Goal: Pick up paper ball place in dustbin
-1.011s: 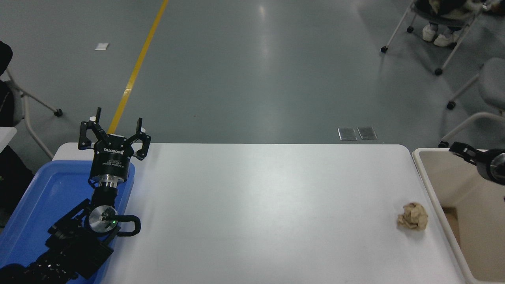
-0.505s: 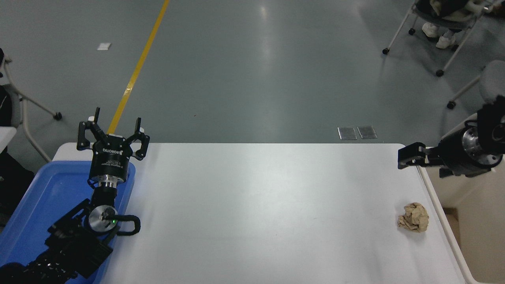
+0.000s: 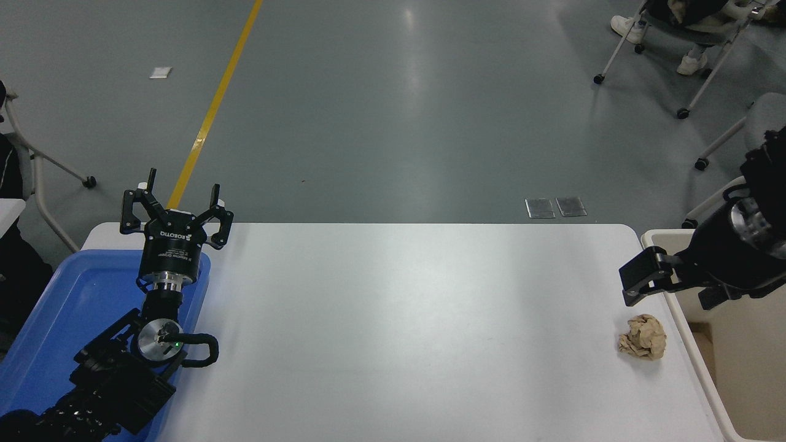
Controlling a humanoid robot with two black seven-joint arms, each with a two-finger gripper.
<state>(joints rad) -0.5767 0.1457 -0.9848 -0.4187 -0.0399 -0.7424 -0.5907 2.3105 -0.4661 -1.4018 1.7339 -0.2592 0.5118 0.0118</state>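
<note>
The tan paper ball [image 3: 642, 336] lies on the white table [image 3: 399, 319] near its right edge. The cream dustbin [image 3: 746, 374] stands just right of the table, its rim next to the ball. My right gripper [image 3: 640, 279] reaches in from the right edge and hangs high above and behind the ball, without touching it. It is seen side-on, but its fingers show spread apart. My left gripper [image 3: 179, 195] is parked open and empty at the lower left, over the blue tray.
A shallow blue tray [image 3: 55, 313] lies at the table's left end under my left arm. Wheeled chairs [image 3: 731, 184] stand on the grey floor at the far right, where a person's feet show. A yellow floor line [image 3: 212, 104] runs behind the table.
My right arm has come in from over the dustbin, moved left past the table's far right corner, and risen. The ball and left arm have not moved.
</note>
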